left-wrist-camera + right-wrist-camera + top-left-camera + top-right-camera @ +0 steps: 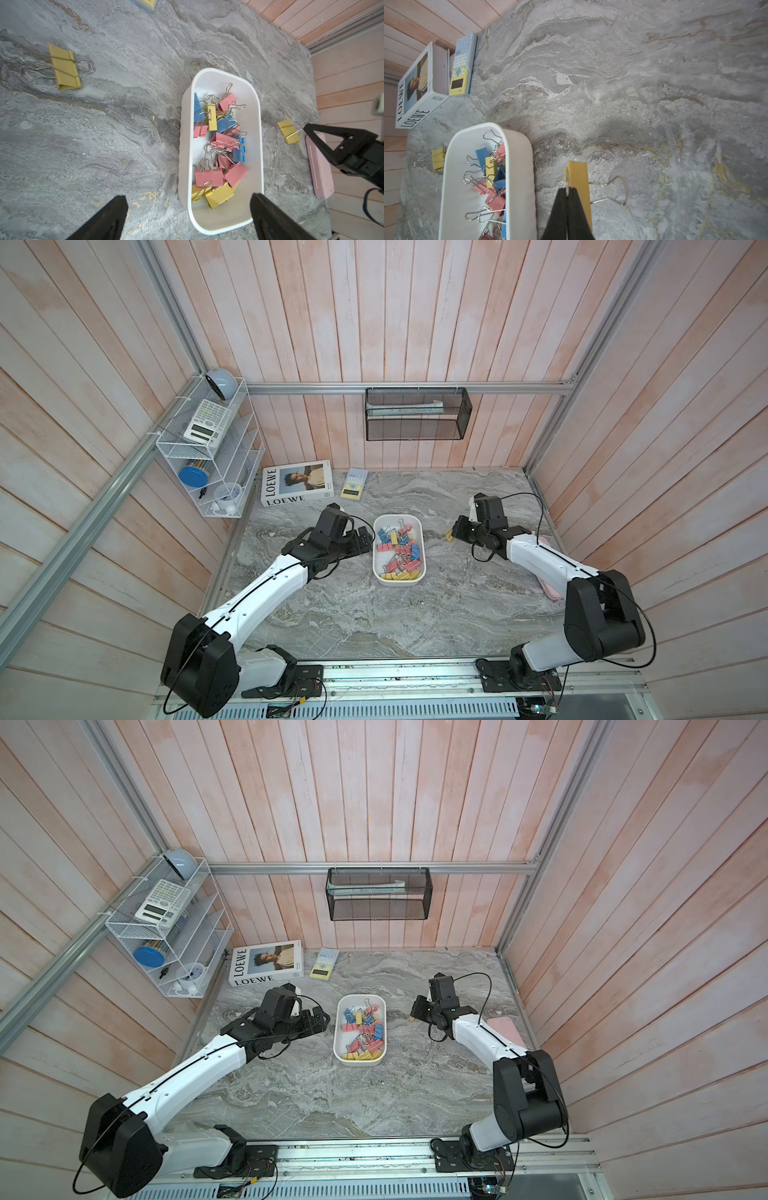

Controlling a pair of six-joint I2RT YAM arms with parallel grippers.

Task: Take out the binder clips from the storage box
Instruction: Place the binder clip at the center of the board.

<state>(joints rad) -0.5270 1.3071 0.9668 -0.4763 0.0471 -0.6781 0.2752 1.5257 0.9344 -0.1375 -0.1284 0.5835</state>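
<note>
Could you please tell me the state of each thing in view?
storage box: upright, many clips inside
binder clips in the box: jumbled pile
loose yellow binder clip: lying on table, outside box
held yellow binder clip: outside box, gripped by one wire handle
left gripper: jaws open, empty
right gripper: jaws shut on that clip's handle

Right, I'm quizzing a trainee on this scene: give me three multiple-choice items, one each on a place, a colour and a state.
1. Relative to the box, the held clip in the right gripper is: A inside; B beside it; C on its rim.
2. The loose clip on the table is: A pink; B blue; C yellow.
3. The left gripper is: A open; B shut on a clip; C shut on the box.
Answers: B, it sits outside the box's wall; C, its body is yellow; A, its fingers stand wide apart.
</note>
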